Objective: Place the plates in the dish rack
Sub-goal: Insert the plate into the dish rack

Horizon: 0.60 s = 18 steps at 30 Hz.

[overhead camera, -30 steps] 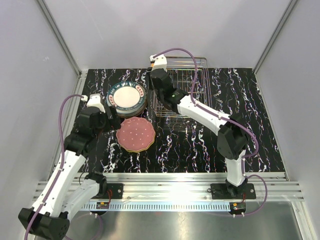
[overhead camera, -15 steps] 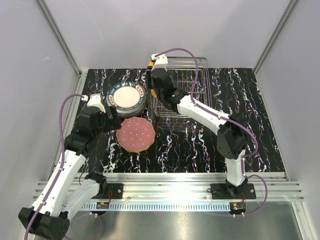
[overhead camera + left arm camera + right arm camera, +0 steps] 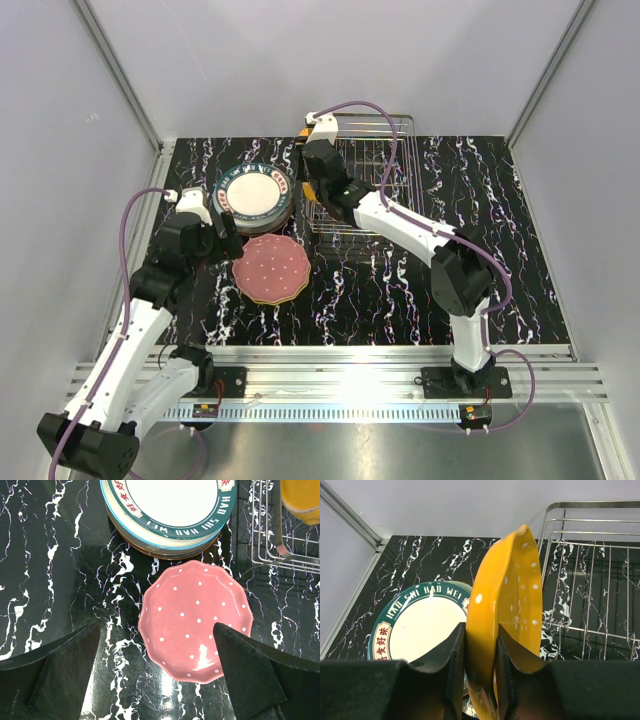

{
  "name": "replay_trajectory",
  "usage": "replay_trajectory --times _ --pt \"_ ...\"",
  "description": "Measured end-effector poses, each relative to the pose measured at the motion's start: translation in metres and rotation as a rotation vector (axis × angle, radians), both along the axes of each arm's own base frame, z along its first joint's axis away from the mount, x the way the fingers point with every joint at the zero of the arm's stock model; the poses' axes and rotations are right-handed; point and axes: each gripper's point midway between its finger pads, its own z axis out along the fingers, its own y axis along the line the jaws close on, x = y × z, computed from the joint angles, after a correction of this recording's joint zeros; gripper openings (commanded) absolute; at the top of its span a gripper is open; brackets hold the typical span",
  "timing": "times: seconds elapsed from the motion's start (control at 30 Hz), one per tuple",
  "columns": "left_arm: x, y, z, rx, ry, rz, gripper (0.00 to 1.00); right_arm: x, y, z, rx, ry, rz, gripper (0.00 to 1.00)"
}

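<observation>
My right gripper (image 3: 480,632) is shut on the rim of an orange scalloped plate with white dots (image 3: 507,600). It holds the plate on edge at the left side of the wire dish rack (image 3: 592,575). In the top view this gripper (image 3: 313,182) sits at the rack's (image 3: 385,150) left wall. A pink dotted plate (image 3: 196,620) lies flat on the table (image 3: 271,268). My left gripper (image 3: 156,630) is open above the pink plate's left edge, and shows in the top view (image 3: 226,224). A stack of plates topped by a dark-rimmed white one (image 3: 254,193) lies behind the pink plate.
The stack (image 3: 167,505) sits close to the rack's left corner (image 3: 280,550). The black marbled table (image 3: 480,270) is walled by white panels at the back and sides. An aluminium rail (image 3: 340,360) runs along the near edge.
My right gripper has moved slightly down and to the right with the orange plate. The left arm has not moved.
</observation>
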Motion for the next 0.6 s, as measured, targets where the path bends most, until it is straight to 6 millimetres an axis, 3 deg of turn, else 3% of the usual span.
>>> replay_trajectory --times 0.6 --pt "0.0 -0.0012 0.0002 -0.004 0.0 -0.006 0.99 0.0034 0.0008 0.0008 0.034 -0.001 -0.008 0.0"
